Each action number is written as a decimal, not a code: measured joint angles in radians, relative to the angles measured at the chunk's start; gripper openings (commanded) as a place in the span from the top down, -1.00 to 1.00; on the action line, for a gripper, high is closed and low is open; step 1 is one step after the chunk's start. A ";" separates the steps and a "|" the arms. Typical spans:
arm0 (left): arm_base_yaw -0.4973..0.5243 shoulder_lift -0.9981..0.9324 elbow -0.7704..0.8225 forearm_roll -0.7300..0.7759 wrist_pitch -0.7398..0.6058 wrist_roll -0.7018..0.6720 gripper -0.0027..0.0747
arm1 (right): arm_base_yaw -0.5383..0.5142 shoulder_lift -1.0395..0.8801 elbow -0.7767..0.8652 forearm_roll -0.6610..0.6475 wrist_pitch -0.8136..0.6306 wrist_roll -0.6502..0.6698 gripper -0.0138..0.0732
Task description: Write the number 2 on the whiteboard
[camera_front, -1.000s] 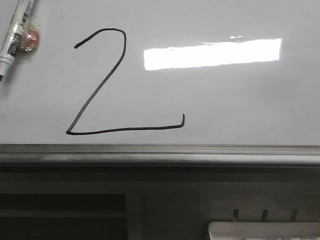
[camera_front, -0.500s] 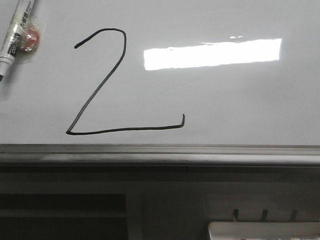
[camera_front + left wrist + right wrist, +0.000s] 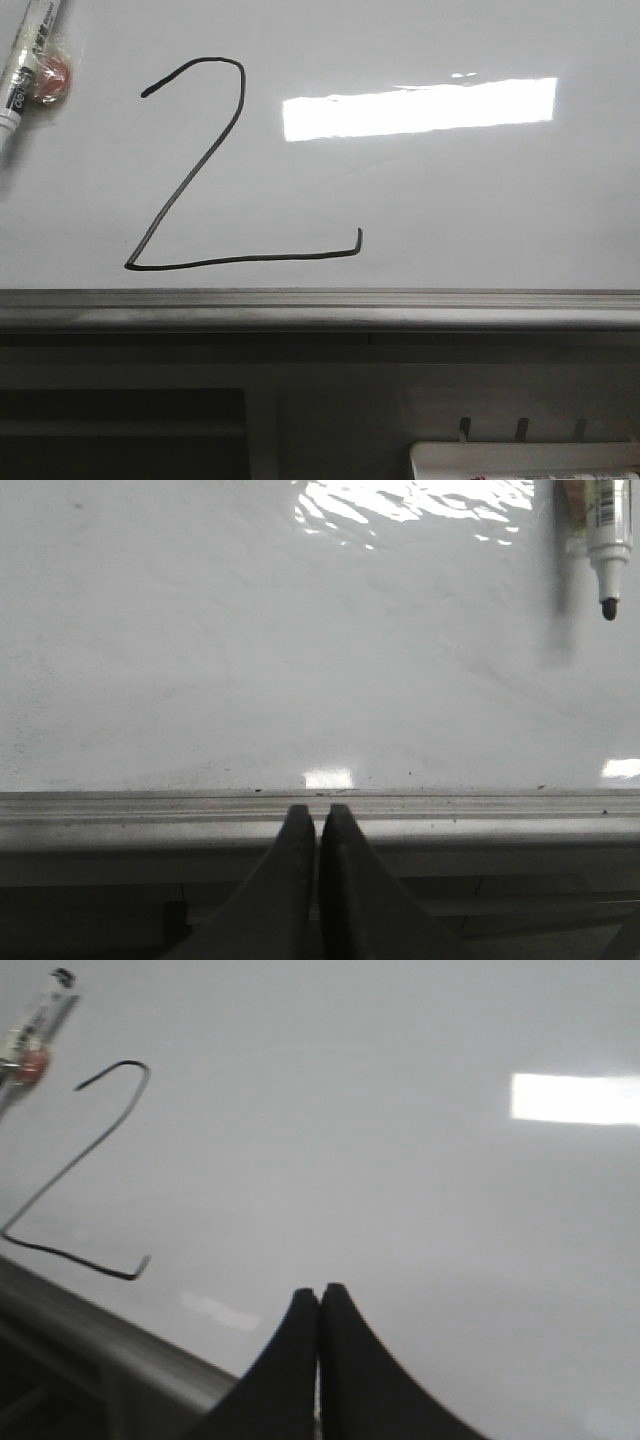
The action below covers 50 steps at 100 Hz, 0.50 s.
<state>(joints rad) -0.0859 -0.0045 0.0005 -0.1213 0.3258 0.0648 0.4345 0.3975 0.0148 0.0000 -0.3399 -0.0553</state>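
The number 2 (image 3: 200,170) is drawn in thin black line on the whiteboard (image 3: 450,200), left of a bright rectangular reflection. It also shows in the right wrist view (image 3: 80,1175), on the whiteboard (image 3: 400,1180). A marker (image 3: 22,62) lies on the board at the far left, with a small orange thing beside it; its black tip shows in the left wrist view (image 3: 609,540). My left gripper (image 3: 317,815) is shut and empty over the board's grey edge rail (image 3: 150,810). My right gripper (image 3: 320,1295) is shut and empty above the board, right of the 2.
The grey metal rail (image 3: 320,308) runs along the board's near edge. Below it is a dark grey cabinet panel (image 3: 120,420). A white tray-like object (image 3: 520,460) sits at the lower right.
The whole front view has shifted slightly to the left; the 2 and the marker sit a little further left in the frame. Nothing else differs.
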 measured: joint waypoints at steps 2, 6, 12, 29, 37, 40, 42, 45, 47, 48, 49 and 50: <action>0.000 0.000 0.000 0.000 0.000 0.000 0.98 | -0.023 -0.007 0.000 -0.036 0.003 0.035 0.82; 0.000 0.000 0.000 0.000 0.000 0.000 0.98 | -0.089 -0.028 0.000 -0.101 0.019 0.100 0.82; 0.000 0.000 0.000 0.000 0.000 0.000 0.98 | -0.171 -0.070 0.000 -0.161 0.078 0.166 0.82; 0.000 0.000 0.000 0.000 0.000 0.000 0.98 | -0.305 -0.287 0.000 -0.209 0.340 0.217 0.82; 0.000 0.000 0.000 0.000 0.000 0.000 0.98 | -0.340 -0.378 0.000 -0.207 0.474 0.221 0.82; 0.000 0.000 0.000 0.000 0.000 0.000 0.98 | -0.346 -0.393 0.000 -0.205 0.528 0.223 0.82; 0.000 0.000 0.000 -0.002 0.000 0.000 0.98 | -0.349 -0.399 0.000 -0.201 0.557 0.223 0.82; 0.000 0.000 0.000 -0.002 0.000 0.000 0.98 | -0.351 -0.402 0.000 -0.196 0.593 0.223 0.82; 0.000 0.000 0.000 -0.002 0.000 0.000 0.98 | -0.353 -0.405 0.000 -0.191 0.620 0.223 0.82; 0.000 0.000 0.000 -0.004 0.000 0.000 0.98 | -0.353 -0.407 0.000 -0.188 0.628 0.223 0.82; 0.000 0.000 0.000 -0.004 0.000 0.000 0.98 | -0.353 -0.407 0.000 -0.186 0.643 0.223 0.82; 0.000 0.000 0.000 -0.004 0.000 0.000 0.98 | -0.353 -0.407 0.000 -0.184 0.649 0.223 0.82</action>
<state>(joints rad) -0.0859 -0.0045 0.0005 -0.1254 0.3258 0.0651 0.0817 -0.0092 0.0148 -0.1841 0.3089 0.1681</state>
